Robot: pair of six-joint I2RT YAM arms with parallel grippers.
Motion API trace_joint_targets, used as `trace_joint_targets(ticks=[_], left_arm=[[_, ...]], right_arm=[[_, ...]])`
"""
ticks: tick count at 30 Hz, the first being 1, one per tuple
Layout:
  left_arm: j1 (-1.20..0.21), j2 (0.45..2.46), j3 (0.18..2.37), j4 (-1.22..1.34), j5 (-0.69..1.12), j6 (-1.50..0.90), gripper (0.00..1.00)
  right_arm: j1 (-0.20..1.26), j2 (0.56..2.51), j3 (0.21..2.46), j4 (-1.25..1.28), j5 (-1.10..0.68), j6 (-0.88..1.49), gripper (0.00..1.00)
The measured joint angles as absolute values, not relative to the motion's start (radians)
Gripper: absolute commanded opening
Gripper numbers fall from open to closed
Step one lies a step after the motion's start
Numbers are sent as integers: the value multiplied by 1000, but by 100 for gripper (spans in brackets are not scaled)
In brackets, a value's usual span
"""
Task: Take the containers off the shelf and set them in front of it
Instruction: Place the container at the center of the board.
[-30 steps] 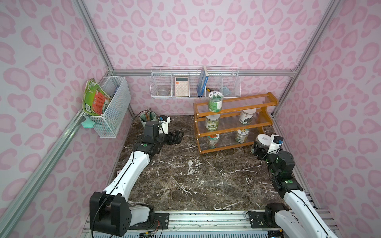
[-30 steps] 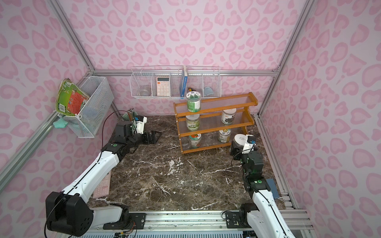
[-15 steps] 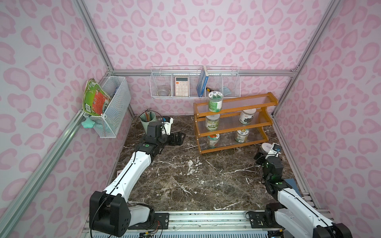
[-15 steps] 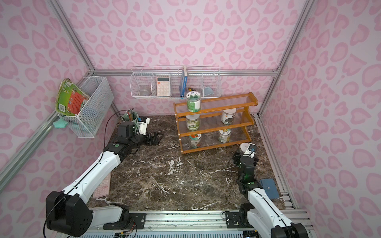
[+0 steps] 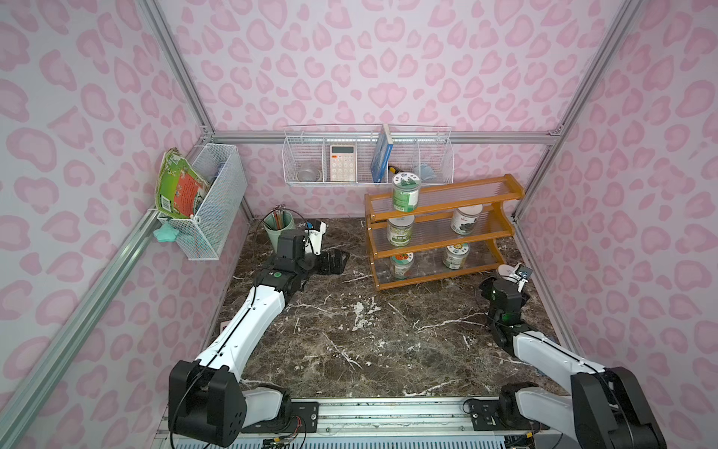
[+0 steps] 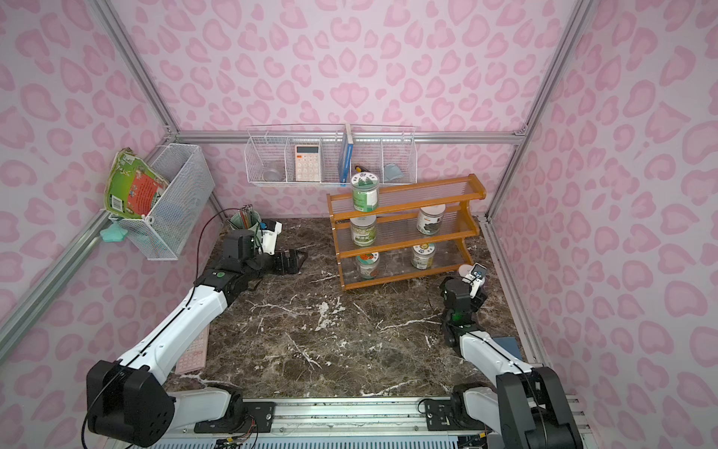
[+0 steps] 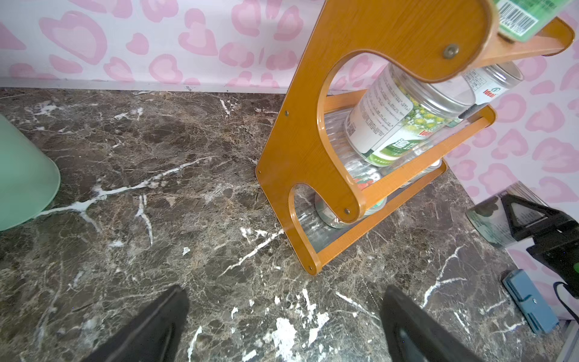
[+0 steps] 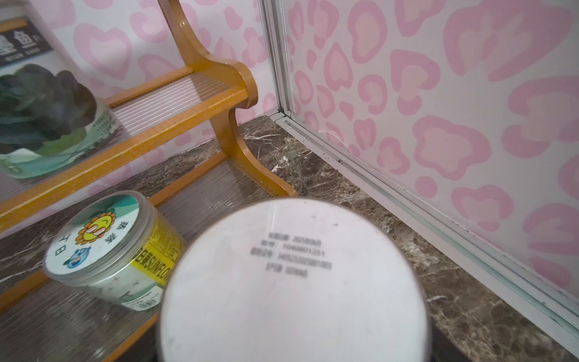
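Note:
The orange-brown stepped shelf (image 5: 441, 239) stands at the back right, also in the other top view (image 6: 404, 248), and holds several containers. A green-labelled jar (image 5: 405, 192) is on the top tier. Two jars (image 5: 400, 230) (image 5: 465, 219) sit on the middle tier and two more (image 5: 401, 264) (image 5: 455, 256) on the bottom. My right gripper (image 5: 507, 276) is shut on a white-lidded jar (image 8: 291, 282), low by the shelf's right end; its fingers (image 7: 532, 216) show against the jar (image 7: 488, 219). My left gripper (image 7: 285, 293) is open and empty over the floor left of the shelf (image 7: 313, 156).
A mint-green pencil cup (image 5: 279, 225) stands behind my left wrist. White wire baskets hang on the back wall (image 5: 367, 159) and left wall (image 5: 211, 206). A blue flat item (image 6: 509, 346) lies by the right wall rail, and a pink keypad (image 6: 192, 350) by the left wall.
My right arm has dropped lower with the white-lidded jar, which now sits nearer the floor beside the shelf's right end. My left gripper edged slightly toward the shelf, still open.

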State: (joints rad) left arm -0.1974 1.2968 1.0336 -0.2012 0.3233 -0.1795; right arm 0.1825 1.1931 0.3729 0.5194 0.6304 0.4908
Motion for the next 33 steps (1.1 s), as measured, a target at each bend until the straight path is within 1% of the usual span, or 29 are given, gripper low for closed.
trace_joint_targets(ticks=[3,10,19,24,28,30,33], left_arm=[[-198,1297,1034,-201,323,-179,100],[-198,1291,1029,-201,320,-179,100],[-199,1289,1025,-200,318,-179,99],[-199,1288,1025,-199,312,-176,99],[-199,1288,1024,-199,309,-176,99],[-199,1288,1024,-199,307,-176,99],[-199,1288,1024,-199,305,-176,99]], right_arm=[[149,1236,403,513,639,493,58],[32,1308,446,491,600,496,58],[0,1390,497,457,513,472,58],[0,1415,499,419,484,450,63],[0,1415,485,432,480,443,69],[1,1414,475,448,480,442,73],[7,1412,465,463,481,440,83]])
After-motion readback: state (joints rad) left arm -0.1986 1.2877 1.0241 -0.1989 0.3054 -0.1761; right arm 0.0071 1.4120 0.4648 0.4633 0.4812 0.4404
